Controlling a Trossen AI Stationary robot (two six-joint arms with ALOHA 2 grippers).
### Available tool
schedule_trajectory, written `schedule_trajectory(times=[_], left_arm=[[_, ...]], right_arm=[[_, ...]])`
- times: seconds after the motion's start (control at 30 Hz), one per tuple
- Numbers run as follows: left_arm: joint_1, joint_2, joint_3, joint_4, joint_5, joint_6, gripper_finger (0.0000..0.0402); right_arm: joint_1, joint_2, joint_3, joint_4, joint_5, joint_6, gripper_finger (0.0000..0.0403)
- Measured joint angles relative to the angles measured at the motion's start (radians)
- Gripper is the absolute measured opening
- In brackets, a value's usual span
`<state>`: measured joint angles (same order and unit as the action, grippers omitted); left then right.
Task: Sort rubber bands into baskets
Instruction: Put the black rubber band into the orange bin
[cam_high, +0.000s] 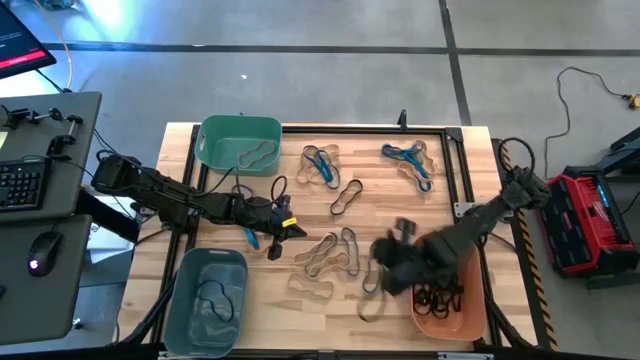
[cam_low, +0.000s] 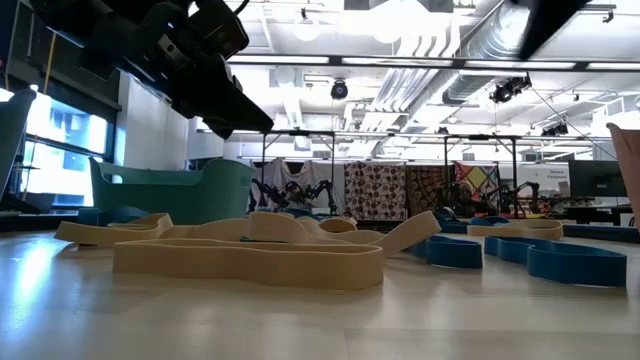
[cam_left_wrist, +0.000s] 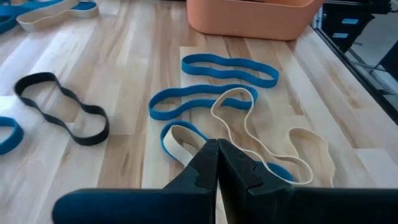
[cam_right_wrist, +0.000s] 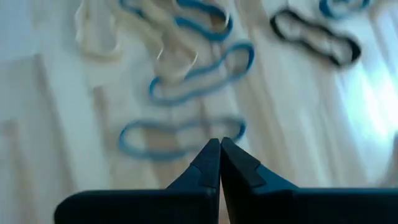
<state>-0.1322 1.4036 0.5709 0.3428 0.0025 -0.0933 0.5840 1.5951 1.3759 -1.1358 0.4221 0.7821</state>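
Note:
Rubber bands lie loose on the wooden table: blue and tan ones at the far side (cam_high: 320, 165) (cam_high: 410, 162), a black one (cam_high: 346, 197), and tan and blue ones in the middle (cam_high: 330, 255). My left gripper (cam_high: 290, 230) is shut and empty, raised above the table (cam_low: 215, 95). In its wrist view it hovers (cam_left_wrist: 217, 146) over a blue-and-tan band (cam_left_wrist: 177, 138) and a thin tan band (cam_left_wrist: 249, 124). My right gripper (cam_high: 383, 270) is shut and empty (cam_right_wrist: 219, 144), above blue bands (cam_right_wrist: 186, 134) beside the orange basket (cam_high: 470, 320).
The teal-green basket (cam_high: 240, 145) stands at the far left with a tan band inside. The grey-blue basket (cam_high: 207, 300) stands at the near left with a dark band inside. The orange basket holds dark bands (cam_high: 440, 298). A black frame (cam_high: 455, 170) borders the table's far and right sides.

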Motion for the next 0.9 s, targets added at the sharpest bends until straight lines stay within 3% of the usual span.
schedule_trajectory(times=[0.2, 0.43, 0.53, 0.73, 0.9], left_arm=[[0.0, 0.0, 0.0, -0.001, -0.048, 0.0, 0.0013], [0.0, 0.0, 0.0, -0.01, -0.048, -0.003, 0.0017], [0.0, 0.0, 0.0, -0.013, -0.048, -0.007, 0.0017], [0.0, 0.0, 0.0, -0.013, -0.048, -0.008, 0.0017], [0.002, 0.0, 0.0, -0.01, -0.048, -0.011, 0.0017]], right_arm=[[-0.221, 0.0, -0.121, 0.25, -0.078, -0.311, 0.0], [-0.478, 0.0, -0.298, 0.523, -0.191, -0.547, 0.0], [-0.59, 0.0, -0.346, 0.578, -0.193, -0.57, 0.0], [-0.785, 0.0, -0.425, 0.672, -0.236, -0.452, 0.0007], [-0.866, 0.017, -0.482, 0.772, -0.259, -0.411, 0.0066]])
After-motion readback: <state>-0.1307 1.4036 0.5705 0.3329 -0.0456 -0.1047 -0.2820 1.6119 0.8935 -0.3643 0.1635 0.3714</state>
